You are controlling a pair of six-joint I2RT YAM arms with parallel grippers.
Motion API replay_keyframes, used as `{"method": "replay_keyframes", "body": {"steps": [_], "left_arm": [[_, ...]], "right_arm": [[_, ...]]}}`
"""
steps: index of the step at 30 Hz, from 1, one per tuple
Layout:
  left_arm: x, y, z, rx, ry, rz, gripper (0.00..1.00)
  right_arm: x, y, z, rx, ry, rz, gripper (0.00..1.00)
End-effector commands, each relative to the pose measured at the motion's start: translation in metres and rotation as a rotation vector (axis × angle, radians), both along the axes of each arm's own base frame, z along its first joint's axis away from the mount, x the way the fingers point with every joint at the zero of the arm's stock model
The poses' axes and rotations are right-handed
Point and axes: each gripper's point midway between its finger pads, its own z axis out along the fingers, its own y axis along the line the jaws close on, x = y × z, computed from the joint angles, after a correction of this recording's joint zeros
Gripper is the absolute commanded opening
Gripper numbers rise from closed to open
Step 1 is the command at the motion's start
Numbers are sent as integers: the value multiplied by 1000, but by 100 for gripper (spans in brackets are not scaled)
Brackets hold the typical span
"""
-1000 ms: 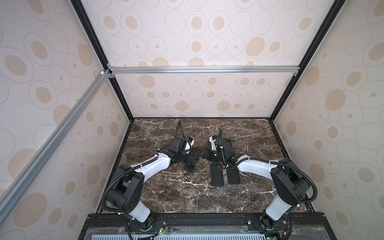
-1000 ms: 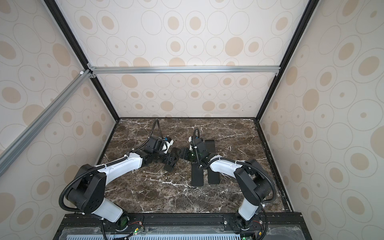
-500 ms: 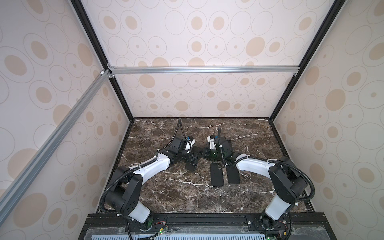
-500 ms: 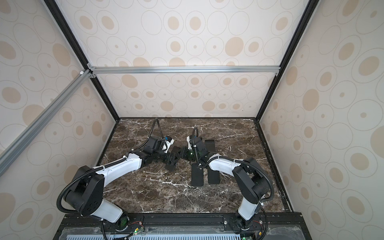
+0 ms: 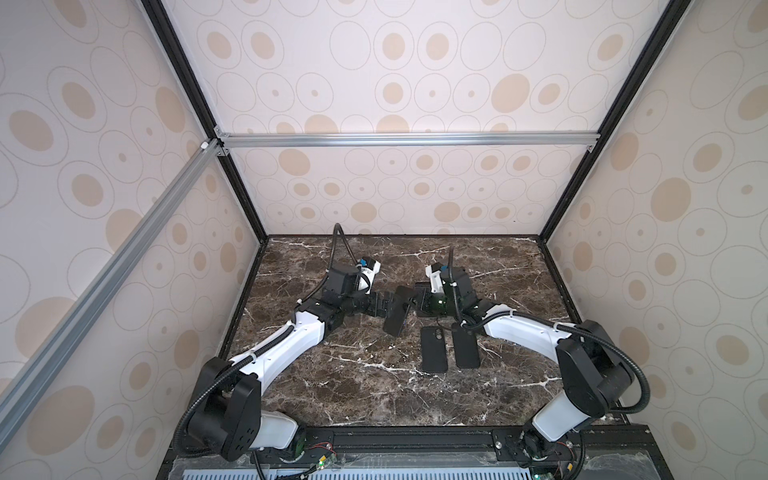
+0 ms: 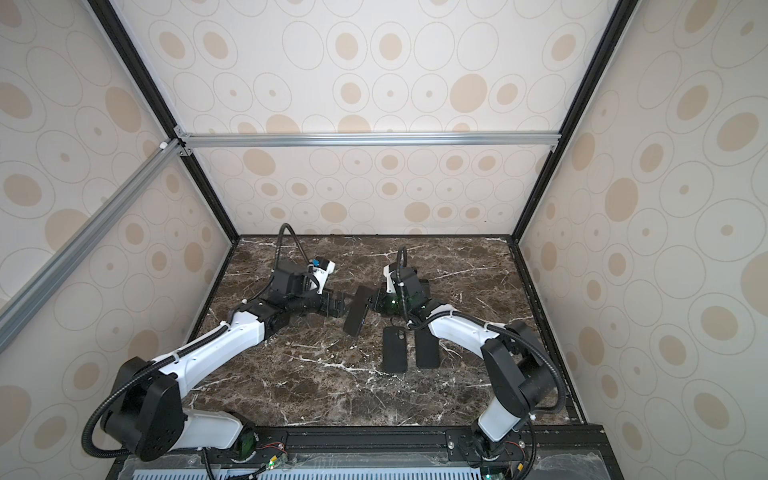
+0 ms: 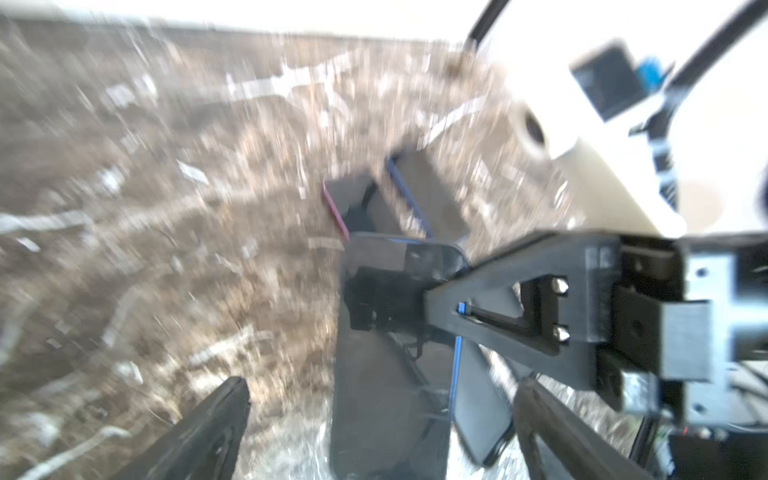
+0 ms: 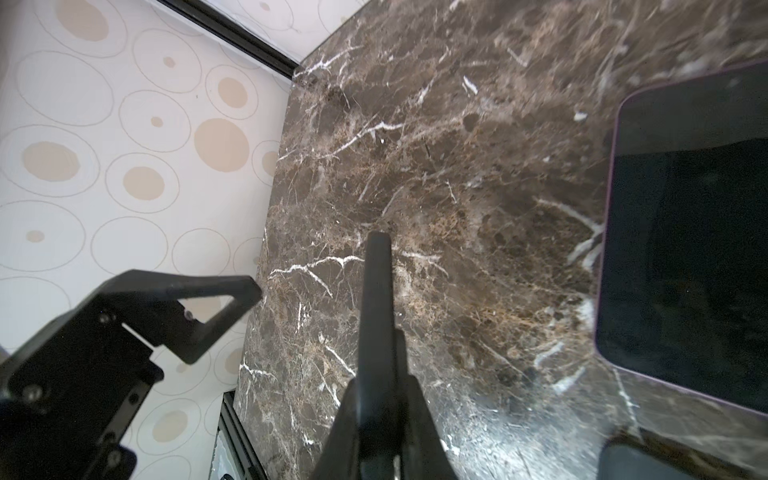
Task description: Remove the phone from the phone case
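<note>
Left end effector [image 5: 386, 311] wider above marble [image 5: 353, 386]

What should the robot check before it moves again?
1. Right hand shut on the tilted black flat phone-shaped slab: ok.
2. Left hand open wide, a finger on either side of the slab: ok.
3. Slab's lower end clear of the brown marble table: cannot tell.
4. Phone out of its case: cannot tell.
5. Black flat piece with a camera hole and plain black flat piece, lying side by side, apart from the held slab: ok.
</note>
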Motion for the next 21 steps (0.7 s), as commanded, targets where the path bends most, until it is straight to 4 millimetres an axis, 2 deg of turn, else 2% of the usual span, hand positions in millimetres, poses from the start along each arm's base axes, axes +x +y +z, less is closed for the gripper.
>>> {"method": "replay_keyframes", "body": {"steps": [1, 4, 10, 14, 17, 21], "left_arm": [[11, 2, 51, -143, -89, 15, 99], [14, 5, 70, -207, -138, 42, 99], [8, -1, 89, -263, -181, -3, 99], [-9, -22, 105, -315, -204, -180, 94], [-33, -36, 124, -373, -263, -345, 88], [-54, -46, 141, -389, -307, -455, 84]], "right_arm": [[-2, -7, 52, 16, -144, 70, 0], [-7, -17, 67, -29, -174, 107, 0], [-18, -34, 101, -44, -235, 166, 0], [-33, -34, 129, -11, -294, 257, 0], [-45, -30, 157, 82, -317, 352, 0], [-64, -29, 194, 210, -376, 475, 0]]}}
